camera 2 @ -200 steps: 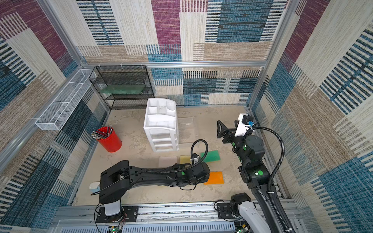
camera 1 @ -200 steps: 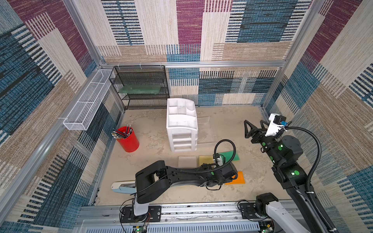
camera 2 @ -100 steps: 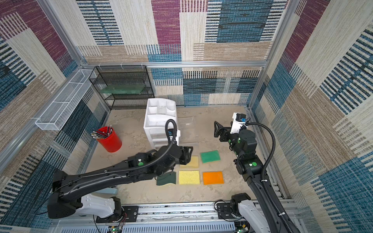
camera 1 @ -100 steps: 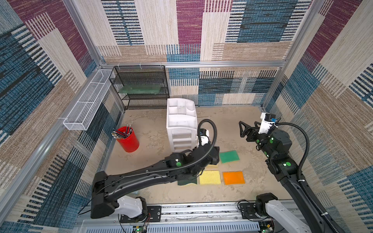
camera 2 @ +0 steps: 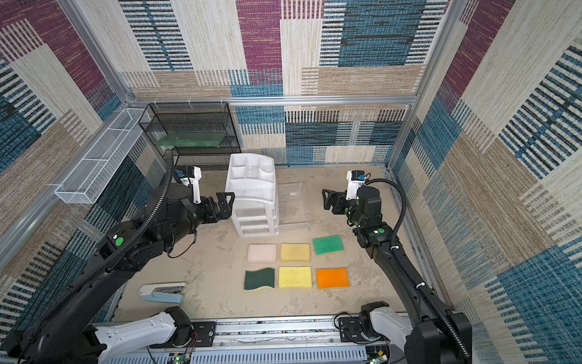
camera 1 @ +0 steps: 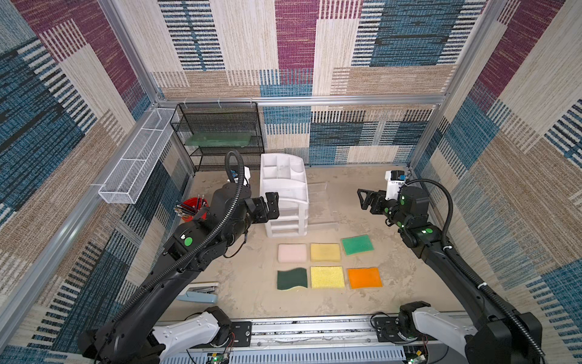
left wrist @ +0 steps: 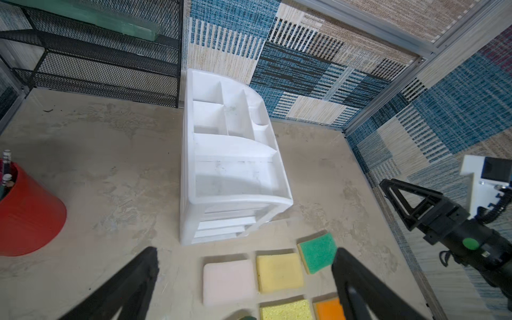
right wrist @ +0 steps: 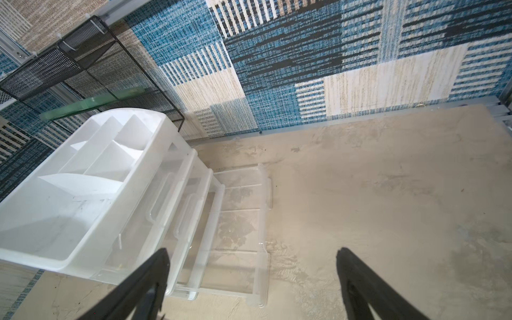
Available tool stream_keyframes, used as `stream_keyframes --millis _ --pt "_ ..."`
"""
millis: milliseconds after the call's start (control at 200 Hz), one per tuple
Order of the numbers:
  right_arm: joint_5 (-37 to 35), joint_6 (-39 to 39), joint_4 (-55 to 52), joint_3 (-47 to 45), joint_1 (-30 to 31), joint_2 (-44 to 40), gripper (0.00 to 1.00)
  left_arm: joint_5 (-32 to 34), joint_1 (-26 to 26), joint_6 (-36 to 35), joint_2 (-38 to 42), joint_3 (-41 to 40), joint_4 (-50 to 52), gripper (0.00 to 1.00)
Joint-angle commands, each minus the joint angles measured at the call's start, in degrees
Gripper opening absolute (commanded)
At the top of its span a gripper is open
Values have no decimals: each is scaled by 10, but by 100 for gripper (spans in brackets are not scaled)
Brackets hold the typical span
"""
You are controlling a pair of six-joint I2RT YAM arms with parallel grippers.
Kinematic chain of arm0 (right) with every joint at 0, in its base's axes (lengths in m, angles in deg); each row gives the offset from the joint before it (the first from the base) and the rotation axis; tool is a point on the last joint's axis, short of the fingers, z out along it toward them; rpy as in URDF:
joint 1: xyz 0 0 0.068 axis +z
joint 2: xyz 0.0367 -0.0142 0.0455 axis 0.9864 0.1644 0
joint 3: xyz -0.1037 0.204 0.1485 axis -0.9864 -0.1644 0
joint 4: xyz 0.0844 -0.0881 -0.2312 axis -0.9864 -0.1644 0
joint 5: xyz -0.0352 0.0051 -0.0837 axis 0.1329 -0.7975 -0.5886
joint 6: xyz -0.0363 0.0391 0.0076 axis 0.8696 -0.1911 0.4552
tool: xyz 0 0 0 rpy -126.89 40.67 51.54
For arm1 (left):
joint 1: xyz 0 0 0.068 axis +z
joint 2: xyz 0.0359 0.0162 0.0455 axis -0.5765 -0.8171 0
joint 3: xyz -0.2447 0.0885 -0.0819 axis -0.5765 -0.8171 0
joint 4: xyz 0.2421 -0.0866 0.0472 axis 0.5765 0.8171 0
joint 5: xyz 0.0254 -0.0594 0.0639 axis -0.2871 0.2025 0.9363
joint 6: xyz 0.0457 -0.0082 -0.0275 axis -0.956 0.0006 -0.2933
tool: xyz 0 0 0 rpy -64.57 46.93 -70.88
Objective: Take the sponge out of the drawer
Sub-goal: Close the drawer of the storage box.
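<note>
top view: six sponges (camera 1: 326,252) lie on tabletop (camera 1: 252,283) at 6 o'clock of drawer chest (camera 1: 283,195); left hand (camera 1: 273,206) released at its 9 o'clock, right hand (camera 1: 362,199) released at 3 o'clock | left wrist: fingers (left wrist: 138,277) apart, nothing between | right wrist: clear drawers (right wrist: 238,230) pulled out, look empty | step: removal seems done; next, retract arms clear

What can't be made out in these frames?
Red cup: mostly behind the left arm in a top view.
Dark green sponge: cut by the left wrist view's bottom edge.
Green slab in the black rack: blurred through mesh, both top views.
</note>
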Motion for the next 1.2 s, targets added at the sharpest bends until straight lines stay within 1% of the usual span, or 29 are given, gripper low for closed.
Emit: stream_keyframes --millis 0,110,190,295,406,556,621,666,741,836,906,996,1037,1127,1197 --pt "9 -1 12 20 2 23 95 -105 57 -50 -2 -8 1 100" --pt "16 -1 12 34 4 48 95 -197 132 -57 -26 -1 -12 100" --pt "22 -2 9 44 7 71 95 -274 171 -80 -50 4 -22 100" --pt "24 2 -1 63 9 108 95 -332 198 -100 -55 -26 -67 100" --pt "27 8 -27 98 12 156 95 -386 242 -81 -54 -71 -108 100" --pt "14 14 -33 122 20 209 95 -392 257 -76 -55 -129 -141 100" --pt "-3 14 -38 134 21 228 95 -415 258 -69 -62 -145 -161 99" --pt "-19 15 -44 143 21 243 95 -426 258 -63 -69 -151 -171 96" --pt "-53 14 -57 160 21 267 95 -419 259 -59 -86 -152 -167 92" --pt "-69 7 -62 177 9 300 95 -419 263 -58 -104 -152 -170 87" --pt "-57 0 -63 194 -2 325 95 -424 272 -53 -114 -150 -172 84" --pt "-29 4 -59 215 -2 357 95 -434 289 -45 -122 -151 -182 82" --pt "-17 7 -58 224 0 372 95 -436 294 -45 -126 -152 -182 79" --pt "2 7 -67 245 2 409 95 -429 295 -50 -133 -154 -183 73" --pt "3 6 -81 262 2 437 95 -431 295 -50 -136 -156 -186 73"
